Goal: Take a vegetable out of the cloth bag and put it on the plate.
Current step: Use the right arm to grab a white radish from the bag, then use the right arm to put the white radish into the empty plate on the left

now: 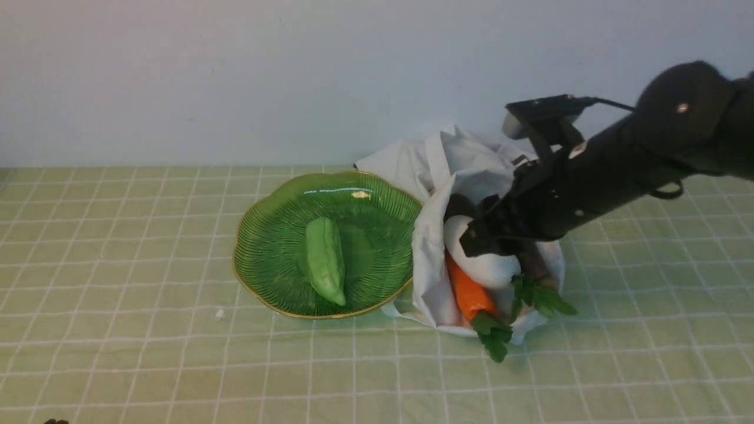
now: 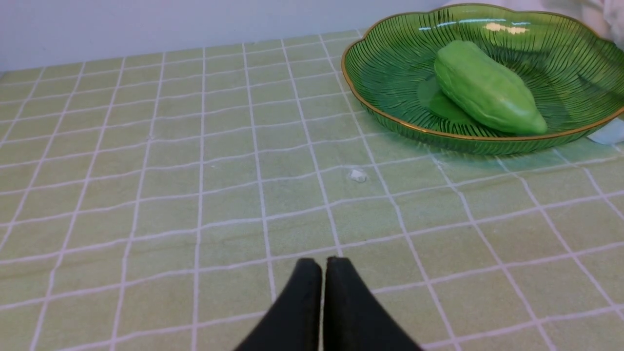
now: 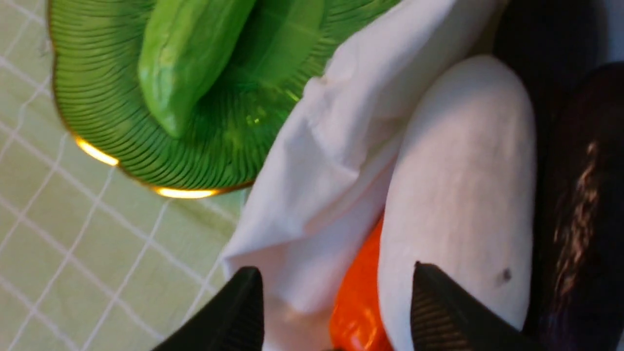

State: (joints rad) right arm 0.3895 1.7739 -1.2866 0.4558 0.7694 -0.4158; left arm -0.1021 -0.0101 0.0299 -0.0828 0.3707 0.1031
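Observation:
The white radish (image 1: 489, 265) lies in the open cloth bag (image 1: 436, 165), leaves toward the front, beside the orange carrot (image 1: 468, 291). My right gripper (image 1: 465, 227) hovers open over the bag's mouth. In the right wrist view its open fingers (image 3: 335, 269) straddle the bag's edge (image 3: 317, 195), the carrot (image 3: 358, 302) and the radish's side (image 3: 463, 170), gripping nothing. The green plate (image 1: 265, 247) sits left of the bag and holds the light green gourd (image 1: 325, 259). My left gripper (image 2: 317, 259) is shut and empty, low over the tablecloth, short of the plate (image 2: 390, 73).
A dark glossy thing (image 3: 575, 195) lies in the bag on the radish's far side from the carrot. A small white crumb (image 2: 358, 175) lies on the checked green tablecloth near the plate. A white wall stands close behind the bag.

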